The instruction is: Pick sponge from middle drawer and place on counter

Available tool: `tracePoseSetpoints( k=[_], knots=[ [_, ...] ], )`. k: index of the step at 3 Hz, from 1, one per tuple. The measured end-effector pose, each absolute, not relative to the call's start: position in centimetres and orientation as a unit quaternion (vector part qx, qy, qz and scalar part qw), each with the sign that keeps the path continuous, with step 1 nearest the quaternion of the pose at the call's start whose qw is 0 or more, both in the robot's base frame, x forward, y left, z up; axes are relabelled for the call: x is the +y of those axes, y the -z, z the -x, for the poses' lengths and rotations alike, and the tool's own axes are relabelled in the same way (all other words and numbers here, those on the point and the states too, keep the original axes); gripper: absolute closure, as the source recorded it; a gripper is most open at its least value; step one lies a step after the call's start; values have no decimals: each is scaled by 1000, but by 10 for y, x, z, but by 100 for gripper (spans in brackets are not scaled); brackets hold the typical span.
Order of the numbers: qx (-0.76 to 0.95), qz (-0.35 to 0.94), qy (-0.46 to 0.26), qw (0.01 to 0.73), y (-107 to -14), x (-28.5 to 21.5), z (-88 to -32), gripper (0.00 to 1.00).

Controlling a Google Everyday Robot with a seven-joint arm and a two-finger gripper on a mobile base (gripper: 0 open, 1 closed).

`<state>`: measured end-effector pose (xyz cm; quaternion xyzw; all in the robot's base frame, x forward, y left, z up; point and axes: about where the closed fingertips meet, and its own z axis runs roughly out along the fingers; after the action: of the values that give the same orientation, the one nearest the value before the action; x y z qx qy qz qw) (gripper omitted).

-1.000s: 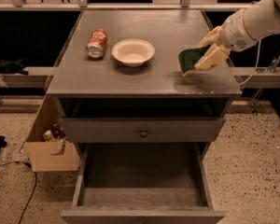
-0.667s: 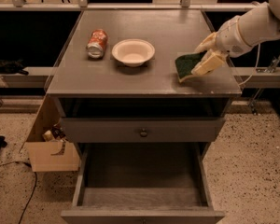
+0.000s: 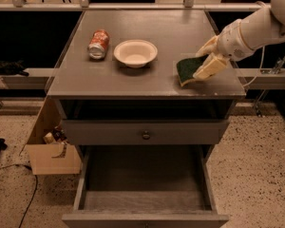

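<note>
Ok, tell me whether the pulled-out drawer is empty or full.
Empty: the middle drawer shows only bare grey bottom. The pincer grips the sponge at the right edge of the counter.

Premises read as a robotics test area, not a home kitchen. A free-standing grey-painted wooden drawer cabinet (image 3: pixel 109 133) stands alone on a speckled terrazzo floor (image 3: pixel 256 175), topped by a flat grey worktop (image 3: pixel 147 77). A white robot arm (image 3: pixel 256 27) reaches in from the right, its gripper (image 3: pixel 205 60) low over the worktop's right-hand part. An open brown cardboard box (image 3: pixel 52 156) of oddments sits on the floor at the cabinet's left. A loose black cable (image 3: pixel 29 198) trails nearby. Pale metal rails (image 3: pixel 263 73) run behind.
</note>
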<state>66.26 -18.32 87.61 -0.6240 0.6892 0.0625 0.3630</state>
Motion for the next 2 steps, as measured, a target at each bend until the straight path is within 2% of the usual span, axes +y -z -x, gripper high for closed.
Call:
tracePoseSetpoints(
  k=[1,2],
  knots=[
    [689,624,-63,363,-876,-183,-663,51],
    [689,624,-63,363,-876,-183,-663,28]
  ],
)
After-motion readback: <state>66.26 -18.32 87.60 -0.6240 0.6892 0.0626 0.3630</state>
